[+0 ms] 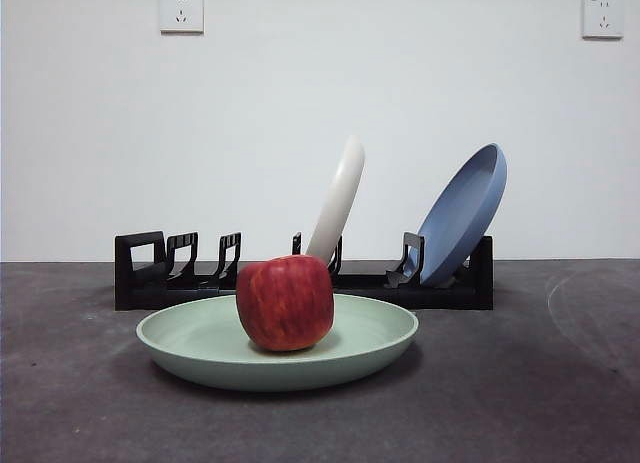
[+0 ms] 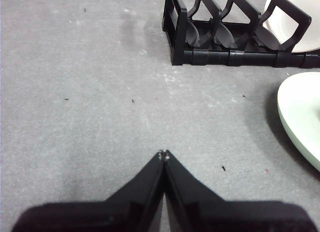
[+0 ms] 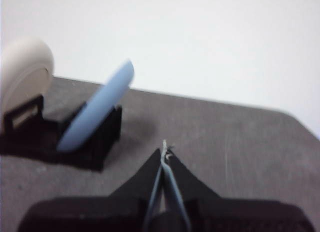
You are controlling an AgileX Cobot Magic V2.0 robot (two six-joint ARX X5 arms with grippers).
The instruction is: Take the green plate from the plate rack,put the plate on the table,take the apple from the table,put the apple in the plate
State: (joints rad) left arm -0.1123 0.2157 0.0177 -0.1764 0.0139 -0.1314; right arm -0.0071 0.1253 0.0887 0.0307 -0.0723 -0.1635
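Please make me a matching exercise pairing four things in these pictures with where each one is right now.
Things:
1. apple
2. green plate
3. blue plate
4. cream-white plate

Places:
A. leaning in the plate rack's end slot
B. flat on the table, in front of the rack
C. on the green plate
D. standing near the rack's middle

Pairs: 1-C, 2-B, 3-A, 4-D
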